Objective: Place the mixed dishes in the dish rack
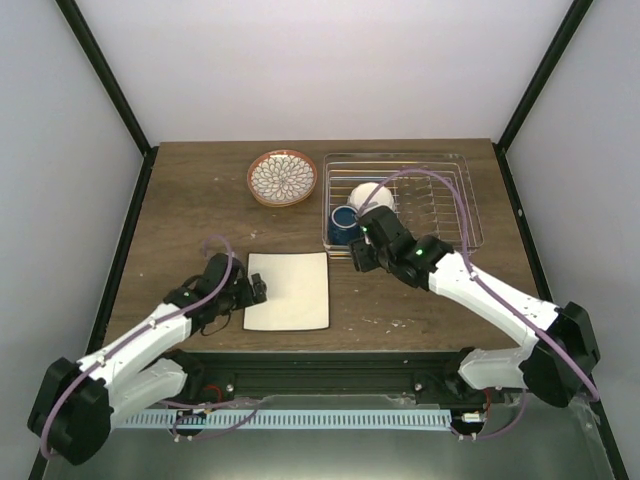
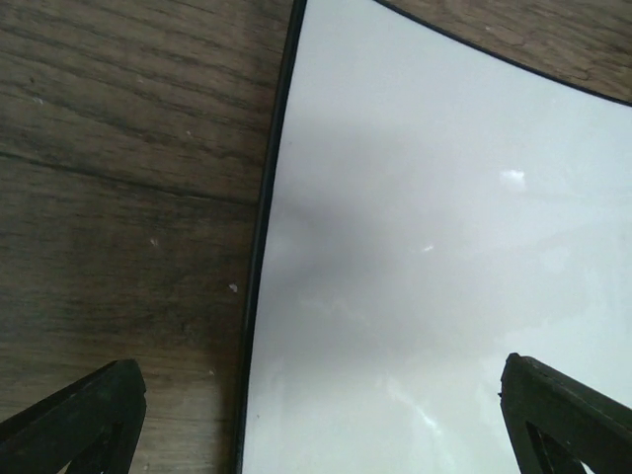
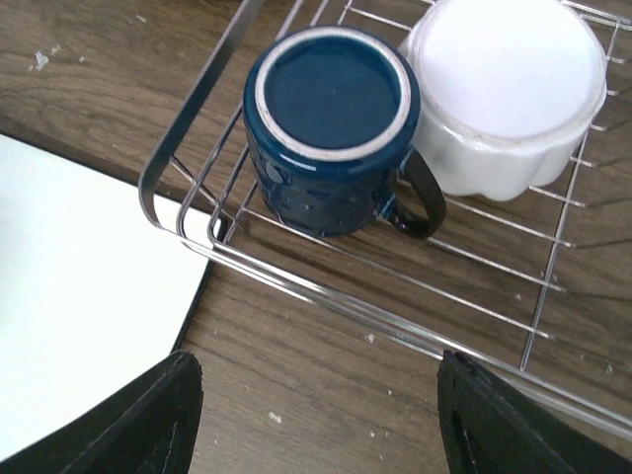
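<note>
Wooden table [image 1: 180,200] before you: the rack [image 1: 455,165] holds the mug [image 1: 345,219] and bowl [image 1: 368,194], both upside down. The round plate [image 1: 283,178] lies left of it. Your left gripper [image 2: 326,415] straddles the flat plate's [image 1: 290,290] edge, jaws spread; your right gripper [image 3: 321,415] hangs spread, empty.

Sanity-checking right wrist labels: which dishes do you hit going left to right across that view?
cream rectangular plate → dark blue mug, base up → white scalloped bowl. Mug and bowl sit inside the dish rack, which spans too much of the view to place in the order.
</note>
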